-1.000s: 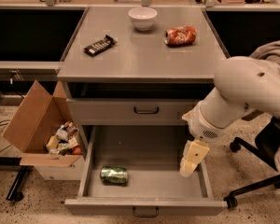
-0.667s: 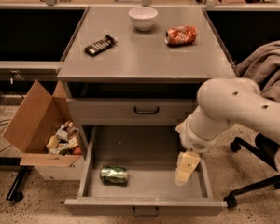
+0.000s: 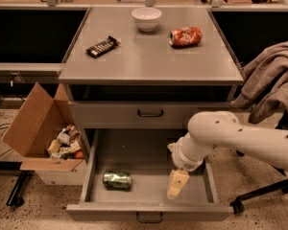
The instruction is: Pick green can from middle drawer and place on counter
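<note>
Pick not done. Green can (image 3: 117, 179) lies in open mid. drawer (image 3: 144, 150), lower centre-left of frame. Gripper (image 3: 176, 184) is inside the drawer, right of can, apart; clamp state: can't tell. Left to do: grasp, lift, set on counter (image 3: 149, 59).

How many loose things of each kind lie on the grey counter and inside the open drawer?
Cans: 2 (green can in the middle drawer, orange-red can on the counter)
Bowls: 1 (white bowl)
Snack bars: 1 (dark snack bar)
Total: 4
The pincer hangs inside that drawer, beside the green can, apart from it.
</note>
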Tool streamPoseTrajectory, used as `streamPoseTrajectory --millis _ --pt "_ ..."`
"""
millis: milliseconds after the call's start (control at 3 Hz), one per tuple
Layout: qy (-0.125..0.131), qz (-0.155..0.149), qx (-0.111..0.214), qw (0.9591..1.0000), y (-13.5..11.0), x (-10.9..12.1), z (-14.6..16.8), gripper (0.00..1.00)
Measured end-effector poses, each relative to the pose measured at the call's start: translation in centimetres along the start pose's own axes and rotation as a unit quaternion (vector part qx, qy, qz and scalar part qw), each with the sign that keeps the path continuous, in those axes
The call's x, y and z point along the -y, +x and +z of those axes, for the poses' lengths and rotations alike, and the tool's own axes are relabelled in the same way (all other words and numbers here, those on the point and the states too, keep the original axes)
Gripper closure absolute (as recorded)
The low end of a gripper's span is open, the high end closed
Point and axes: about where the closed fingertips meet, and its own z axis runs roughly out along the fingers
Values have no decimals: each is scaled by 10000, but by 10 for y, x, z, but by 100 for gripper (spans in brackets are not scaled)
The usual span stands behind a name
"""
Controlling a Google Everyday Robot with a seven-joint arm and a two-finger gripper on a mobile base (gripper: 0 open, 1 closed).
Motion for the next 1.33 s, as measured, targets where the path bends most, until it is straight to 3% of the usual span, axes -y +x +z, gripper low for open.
streamPoseTrajectory --millis 333,1000,1333 --pt "-202 -1 498 9986 -5 9 59 0" --pt "-180 -32 669 9976 -11 21 73 0" --pt "-52 -350 988 9945 -39 33 99 0"
